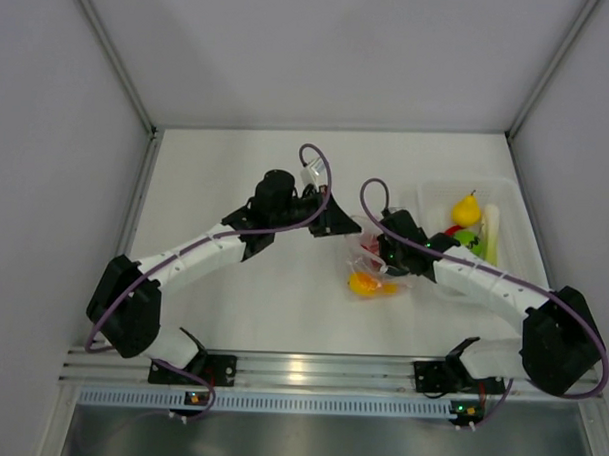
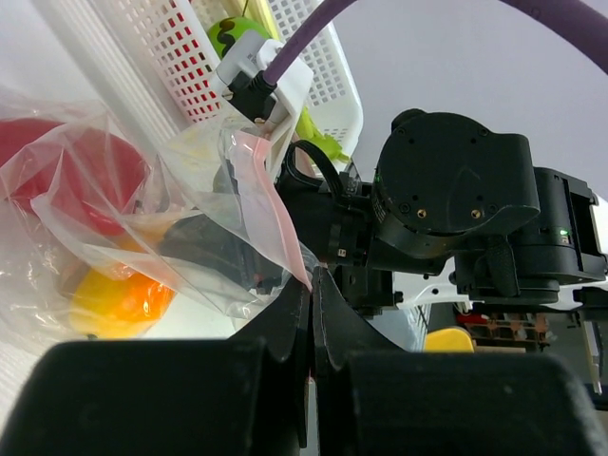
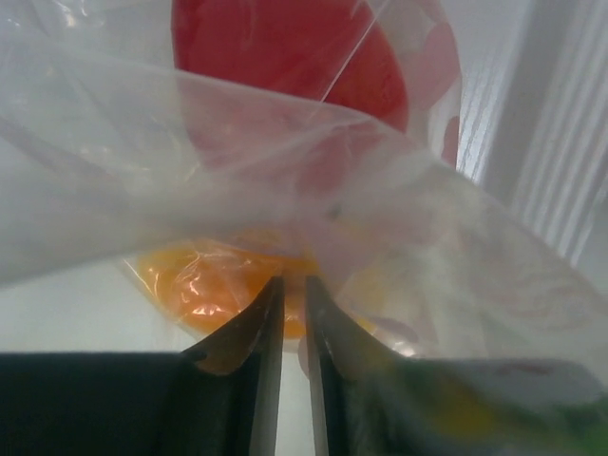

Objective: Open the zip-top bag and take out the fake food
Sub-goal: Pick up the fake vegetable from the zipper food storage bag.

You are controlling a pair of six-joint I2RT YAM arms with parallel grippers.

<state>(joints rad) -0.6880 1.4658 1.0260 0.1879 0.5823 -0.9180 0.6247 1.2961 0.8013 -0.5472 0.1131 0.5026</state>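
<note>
The zip-top bag (image 1: 367, 262) lies crumpled mid-table between my two grippers. My left gripper (image 1: 356, 233) is shut on its pink zip strip (image 2: 261, 190), pinched right at the fingertips of the left gripper (image 2: 312, 280). Inside the clear film show fake food pieces: a red one (image 2: 57, 161) and an orange-yellow one (image 2: 119, 304). My right gripper (image 3: 294, 280) pushes its tips against the bag (image 3: 399, 237) with a narrow gap between the jaws and nothing visibly pinched. Behind the film sit the orange piece (image 3: 204, 280) and the red piece (image 3: 285, 47).
A translucent white tray (image 1: 510, 187) at the right rear holds a yellow pear (image 1: 467, 210), a green piece (image 1: 467, 237) and a pale stalk (image 1: 492, 230). The right arm's black wrist (image 2: 456, 199) fills the left wrist view close behind the bag. Grey walls enclose the table.
</note>
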